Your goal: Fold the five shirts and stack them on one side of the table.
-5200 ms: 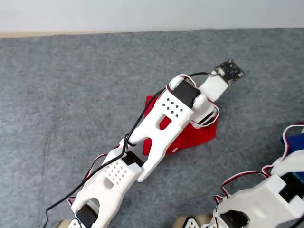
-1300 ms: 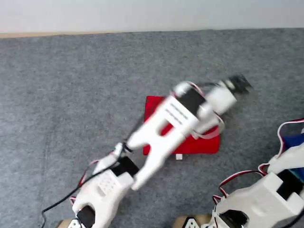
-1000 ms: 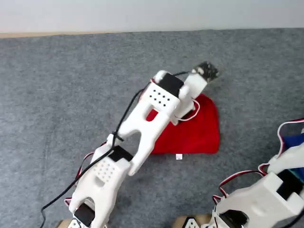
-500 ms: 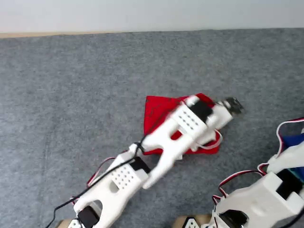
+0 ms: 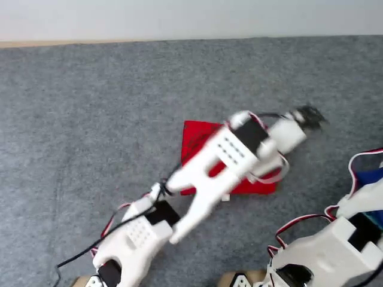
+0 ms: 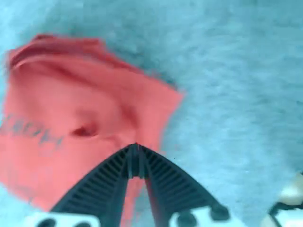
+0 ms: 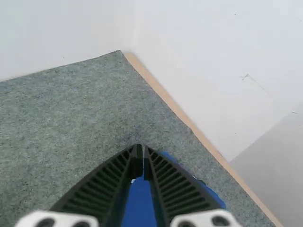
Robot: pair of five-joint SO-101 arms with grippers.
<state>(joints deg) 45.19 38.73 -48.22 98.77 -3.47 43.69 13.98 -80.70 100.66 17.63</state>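
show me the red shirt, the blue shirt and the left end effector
red shirt (image 5: pixel 194 139), high view, its uncovered left part
blue shirt (image 5: pixel 372 178), high view, patch at the picture's edge
left end effector (image 6: pixel 135 150), left wrist view, between its shut fingertips

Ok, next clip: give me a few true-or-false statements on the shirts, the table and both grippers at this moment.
1. The red shirt lies on the grey table cover. True.
2. The left gripper is wide open. False: it is shut, its tips together above the red shirt.
3. Five folded shirts are stacked mid-table. False: a single red shirt lies there.
4. Blue cloth shows at the right gripper. True.
5. The right arm stretches across the red shirt. False: the left arm does; the right arm sits at the near right corner of the high view.
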